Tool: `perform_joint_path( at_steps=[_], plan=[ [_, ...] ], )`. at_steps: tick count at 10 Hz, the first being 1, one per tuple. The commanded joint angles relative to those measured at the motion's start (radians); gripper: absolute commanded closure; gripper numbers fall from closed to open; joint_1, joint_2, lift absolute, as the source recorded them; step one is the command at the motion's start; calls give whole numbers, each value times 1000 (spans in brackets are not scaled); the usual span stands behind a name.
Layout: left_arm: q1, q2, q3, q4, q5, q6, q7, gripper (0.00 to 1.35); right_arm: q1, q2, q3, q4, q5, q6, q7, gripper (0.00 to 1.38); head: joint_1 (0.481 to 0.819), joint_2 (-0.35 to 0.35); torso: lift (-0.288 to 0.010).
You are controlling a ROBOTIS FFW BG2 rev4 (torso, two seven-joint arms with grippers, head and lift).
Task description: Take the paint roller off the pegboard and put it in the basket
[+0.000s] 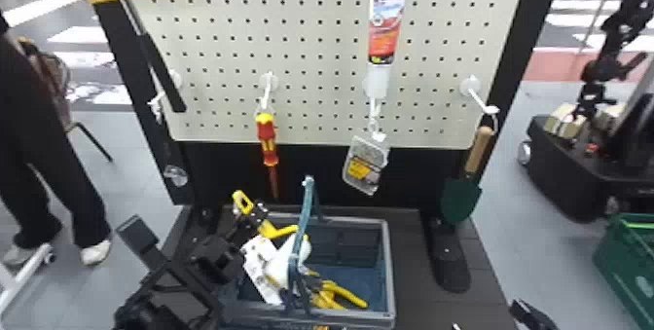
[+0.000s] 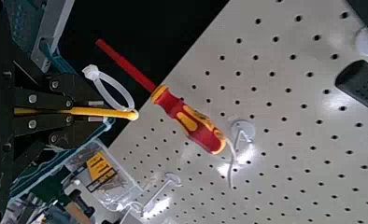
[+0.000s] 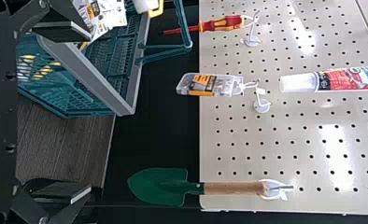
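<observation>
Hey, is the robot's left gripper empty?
No, in the left wrist view the left gripper is closed on a yellow part of the paint roller.

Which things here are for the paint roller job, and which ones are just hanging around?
For the job:
paint roller, in the left gripper
basket
pegboard

Just there:
screwdriver
green trowel
red-labelled tube
clear packet
black-handled tool
yellow-handled tool in the basket

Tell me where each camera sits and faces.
Head view: on the head, forward and down at pegboard and basket; left arm, right arm show.
Left wrist view: on that wrist, toward pegboard and screwdriver; left gripper shows.
Right wrist view: on that wrist, toward pegboard and trowel; right gripper shows.
Both wrist views share the screwdriver.
</observation>
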Motion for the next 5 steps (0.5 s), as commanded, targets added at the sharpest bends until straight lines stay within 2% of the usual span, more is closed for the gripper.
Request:
perform_joint_path(
  at_steps=[1, 2, 3, 4, 5],
  plan=[
    [-21, -6, -16, 43, -22, -12, -7, 1138, -4, 0, 0, 4, -1, 0, 5, 157, 549, 0, -100],
    [-27, -11, -9, 47, -40, -1, -10, 565, -6, 0, 0, 4, -3, 0, 5, 157, 549, 0, -100],
    [-29, -9, -7, 50, -47, -3, -13, 130, -6, 0, 0, 9, -3, 0, 6, 157, 549, 0, -100],
    [-29, -9, -4, 50, -47, -7, -15, 82, -6, 0, 0, 9, -3, 0, 5, 157, 549, 0, -100],
    [-29, -9, -2, 50, -47, -7, -15, 167, -6, 0, 0, 9, -3, 0, 6, 157, 549, 0, -100]
  ],
)
